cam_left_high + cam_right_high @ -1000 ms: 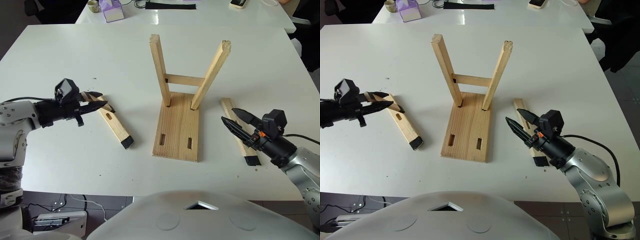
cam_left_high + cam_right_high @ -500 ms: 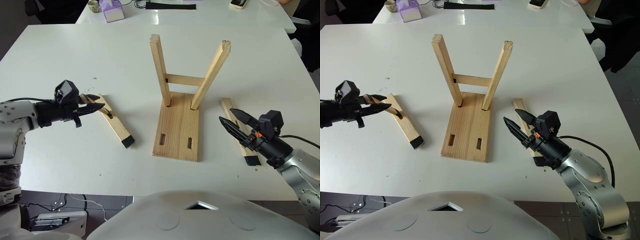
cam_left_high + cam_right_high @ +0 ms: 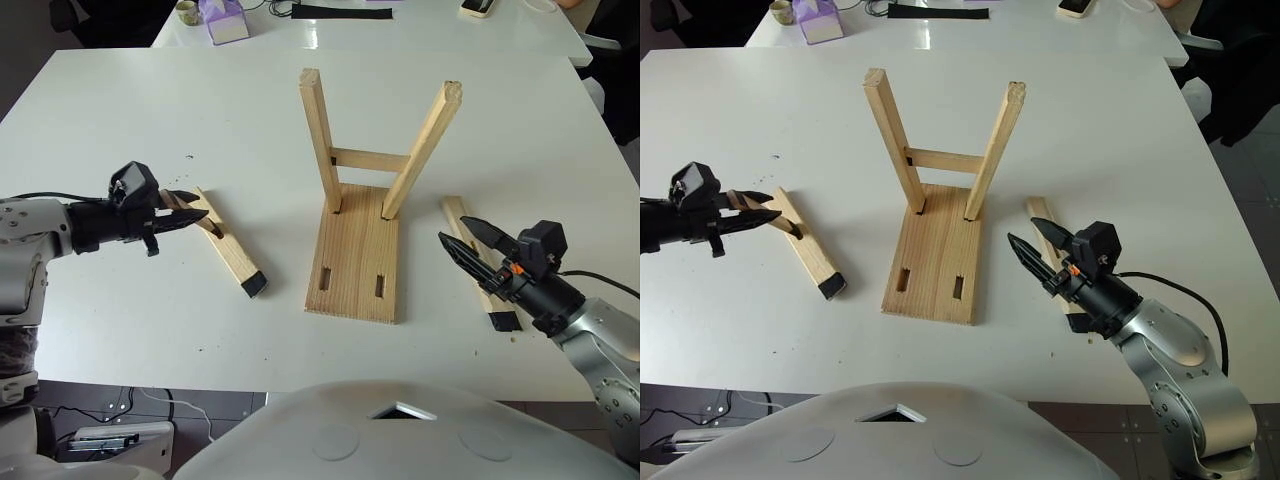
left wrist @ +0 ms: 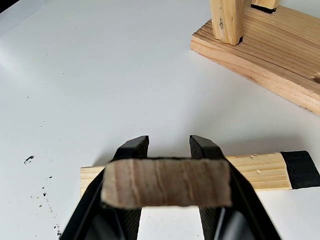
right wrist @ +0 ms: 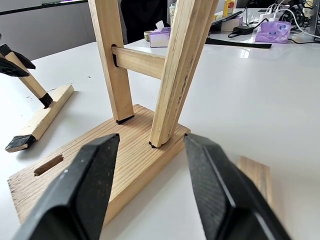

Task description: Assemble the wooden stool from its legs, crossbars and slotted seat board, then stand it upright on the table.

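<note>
Well, on the white rectangular table (image 3: 200,110) lies the slotted pale-wood seat board (image 3: 352,265), its grain running lengthwise. Two square legs (image 3: 320,140) stand in its far slots, joined by a thin crossbar (image 3: 370,159). Left of it lies a black-tipped square wooden leg (image 3: 232,252). My left gripper (image 3: 195,208) is clamped on the short wooden crossbar (image 4: 167,182) slanting up from it. My right gripper (image 3: 455,229) hovers spread open over another flat wooden leg (image 3: 456,211) right of the board.

White table (image 3: 150,120) — behind it, a purple tissue box (image 3: 224,18) and cup (image 3: 186,12).
</note>
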`<state>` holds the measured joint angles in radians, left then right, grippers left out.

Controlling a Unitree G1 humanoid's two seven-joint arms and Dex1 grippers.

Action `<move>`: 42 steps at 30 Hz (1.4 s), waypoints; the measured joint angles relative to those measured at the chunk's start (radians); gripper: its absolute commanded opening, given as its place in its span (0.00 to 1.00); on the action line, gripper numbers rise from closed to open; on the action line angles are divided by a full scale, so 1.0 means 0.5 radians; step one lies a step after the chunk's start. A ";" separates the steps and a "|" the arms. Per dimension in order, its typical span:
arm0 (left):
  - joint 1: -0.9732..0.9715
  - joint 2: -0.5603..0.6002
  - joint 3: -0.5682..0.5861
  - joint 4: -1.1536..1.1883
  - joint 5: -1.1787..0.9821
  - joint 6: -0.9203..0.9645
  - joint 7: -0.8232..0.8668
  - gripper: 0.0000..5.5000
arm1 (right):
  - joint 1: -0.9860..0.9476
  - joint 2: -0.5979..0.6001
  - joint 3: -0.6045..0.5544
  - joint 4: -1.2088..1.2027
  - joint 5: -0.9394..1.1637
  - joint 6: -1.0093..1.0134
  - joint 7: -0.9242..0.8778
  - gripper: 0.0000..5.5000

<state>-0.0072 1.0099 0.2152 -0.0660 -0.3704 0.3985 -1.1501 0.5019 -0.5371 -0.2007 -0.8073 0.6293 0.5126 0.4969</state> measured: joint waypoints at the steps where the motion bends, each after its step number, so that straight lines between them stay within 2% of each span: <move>1: 0.000 0.002 0.000 0.001 0.002 0.000 -0.001 0.24 | 0.000 0.001 0.000 0.000 -0.002 0.000 0.000 0.43; 15: 0.067 0.013 -0.040 -0.069 0.013 0.005 -0.021 0.24 | 0.000 0.029 0.007 0.002 -0.043 -0.005 -0.001 0.43; 25: 0.061 0.029 -0.110 -0.033 0.058 -0.122 -0.029 0.24 | -0.037 0.030 0.057 0.028 -0.088 -0.005 0.008 0.43; 42: -0.273 0.025 -0.341 0.247 0.070 -0.096 -0.188 0.24 | -0.095 -0.008 0.183 0.071 -0.176 0.002 0.029 0.43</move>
<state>-0.1436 1.0223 0.0447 0.0575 -0.3354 0.3504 -1.2442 0.4546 -0.5414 -0.1090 -0.7719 0.5414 0.5137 0.5117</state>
